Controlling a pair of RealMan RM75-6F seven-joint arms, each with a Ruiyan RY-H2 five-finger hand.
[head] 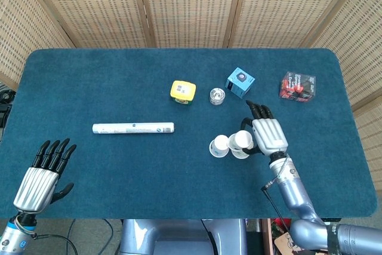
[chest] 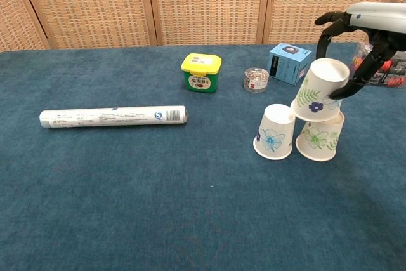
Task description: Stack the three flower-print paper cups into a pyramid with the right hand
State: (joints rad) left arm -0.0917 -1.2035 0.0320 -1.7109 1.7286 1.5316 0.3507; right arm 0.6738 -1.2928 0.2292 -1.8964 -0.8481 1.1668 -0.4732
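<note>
Two flower-print paper cups stand upside down side by side on the blue table: a blue-flower cup (chest: 275, 131) (head: 219, 146) on the left and a green-leaf cup (chest: 320, 136) on the right. My right hand (chest: 357, 36) (head: 267, 133) grips a third cup (chest: 320, 89) (head: 241, 141), tilted, just above the two, over the green-leaf cup and the gap between them. Whether it touches them I cannot tell. My left hand (head: 43, 175) lies open at the table's near left edge, holding nothing.
A white tube (chest: 113, 117) lies at the left. Behind the cups stand a yellow-lidded green tub (chest: 201, 72), a small clear jar (chest: 255, 80) and a blue box (chest: 289, 63). A red and black box (head: 297, 86) sits at the far right.
</note>
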